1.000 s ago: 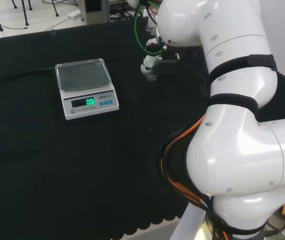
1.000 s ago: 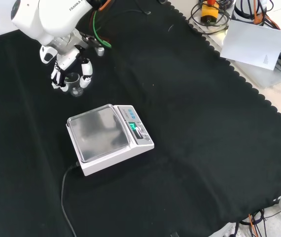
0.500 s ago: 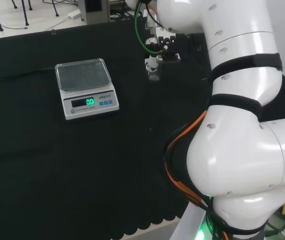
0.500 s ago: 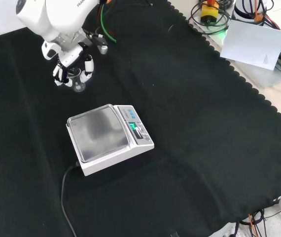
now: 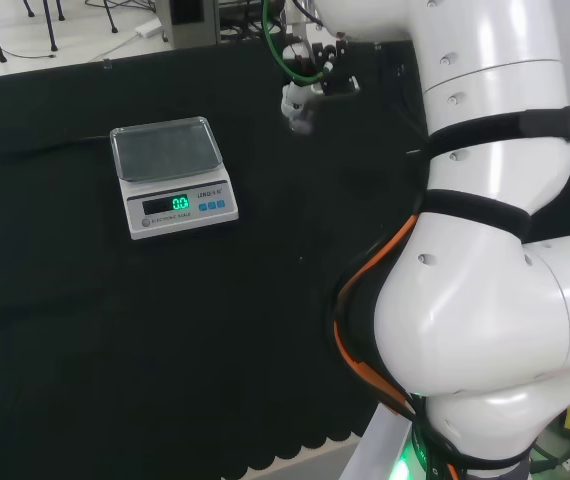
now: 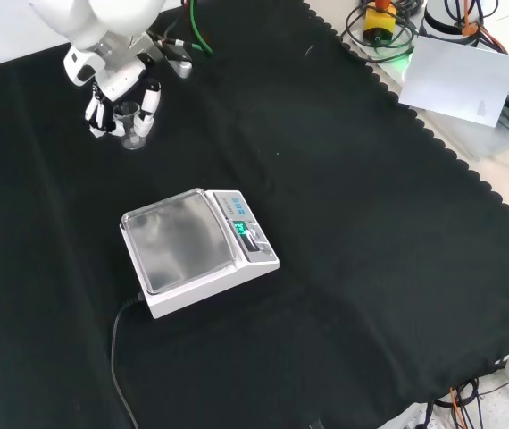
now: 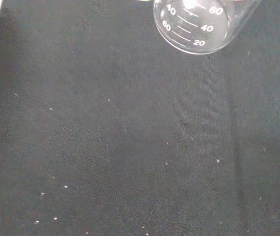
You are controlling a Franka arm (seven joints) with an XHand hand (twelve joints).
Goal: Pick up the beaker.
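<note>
Front view is showing the robot hand point(image 6: 116, 94) at the far left of the desk point(image 6: 371, 232), its fingers curling around a small clear beaker point(image 6: 130, 125) and gripping it. To the near right of that, a grey scale point(image 6: 196, 250) is sitting on the black cloth, well apart from the beaker. Wrist view is showing the beaker point(image 7: 204, 24) close up, with printed measuring marks on its glass and dark cloth beneath.
</note>
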